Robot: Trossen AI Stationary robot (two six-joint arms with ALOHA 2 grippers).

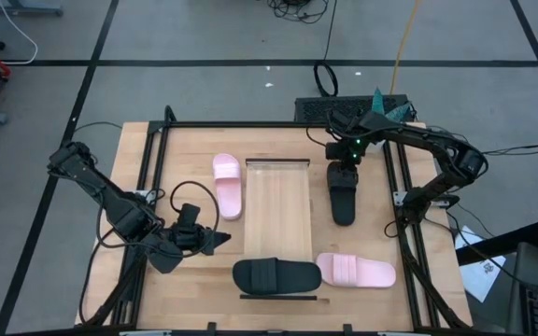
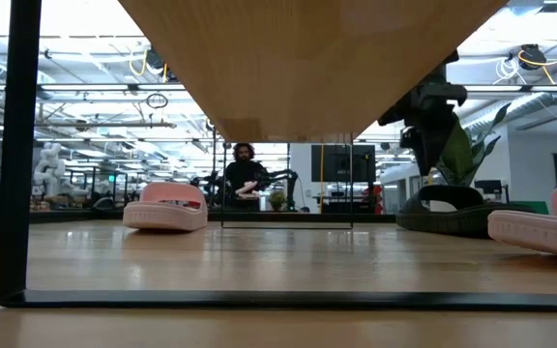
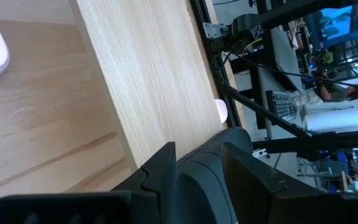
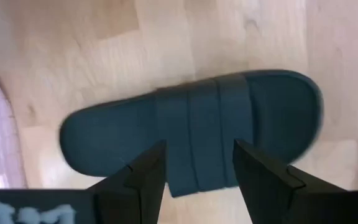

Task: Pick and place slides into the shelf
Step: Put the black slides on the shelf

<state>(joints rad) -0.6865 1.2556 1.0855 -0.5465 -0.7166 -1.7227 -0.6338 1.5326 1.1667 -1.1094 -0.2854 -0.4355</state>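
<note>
Jaws apart on right gripper (image 4: pixel 196 168), hovering above black slide (image 1: pixel 343 198).

Right gripper (image 4: pixel 197 171) part open — left gripper (image 1: pixel 215 240) parted, low

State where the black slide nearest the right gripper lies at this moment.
In the high view, that black slide lies lengthwise on the table just right of the shelf, directly below the open right gripper, with a pink slide nearer the front edge.

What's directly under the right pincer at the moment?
A black slide lies on the tabletop under the open right pincer, strap between its fingers. The strap hides the footbed beneath it.
</note>
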